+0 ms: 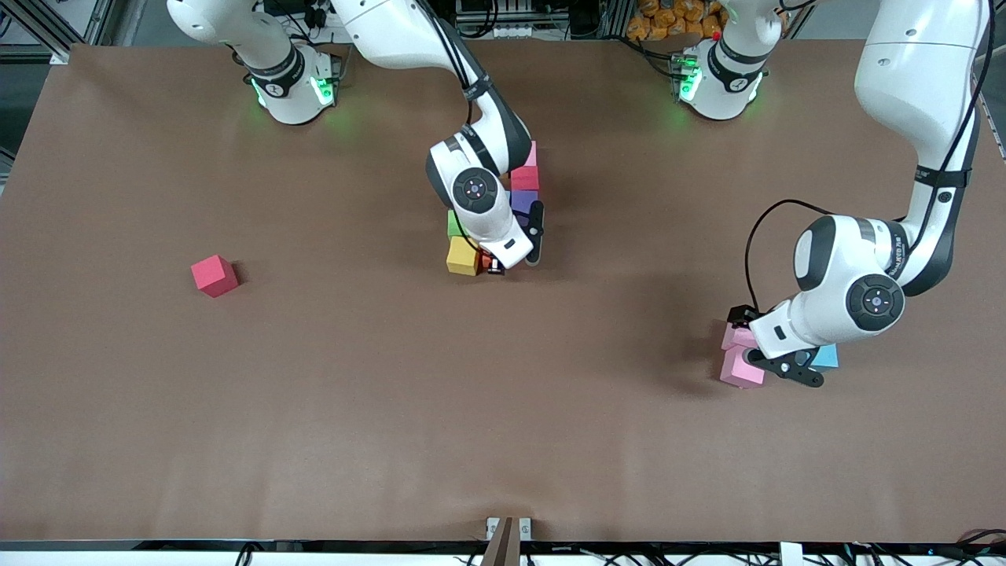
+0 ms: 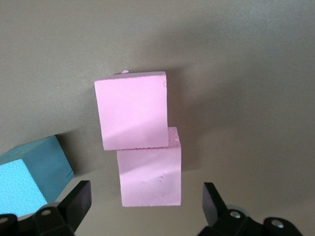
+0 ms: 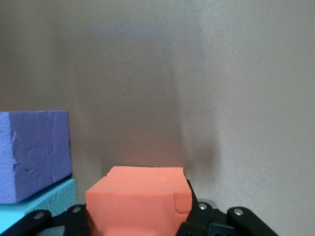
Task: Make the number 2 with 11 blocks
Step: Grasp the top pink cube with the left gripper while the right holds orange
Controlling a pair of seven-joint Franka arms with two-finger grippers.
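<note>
A cluster of blocks sits mid-table, partly hidden by my right arm: pink (image 1: pixel 532 153), crimson (image 1: pixel 524 178), purple (image 1: pixel 523 200), green (image 1: pixel 453 224) and yellow (image 1: pixel 463 256). No finished number 2 shows. My right gripper (image 1: pixel 494 267) (image 3: pixel 138 219) is low beside the yellow block, shut on an orange block (image 3: pixel 138 201), next to a purple block (image 3: pixel 32 155) and a light blue one (image 3: pixel 37 209). My left gripper (image 1: pixel 761 350) (image 2: pixel 146 201) hangs open over two touching pink blocks (image 2: pixel 132 110) (image 2: pixel 150 177), its fingers (image 2: pixel 78 200) either side of one.
A lone crimson block (image 1: pixel 214 275) lies toward the right arm's end of the table. A light blue block (image 1: pixel 826 358) (image 2: pixel 29 172) rests beside the pink pair (image 1: pixel 741 369), under my left wrist. Brown tabletop (image 1: pixel 393 393) surrounds everything.
</note>
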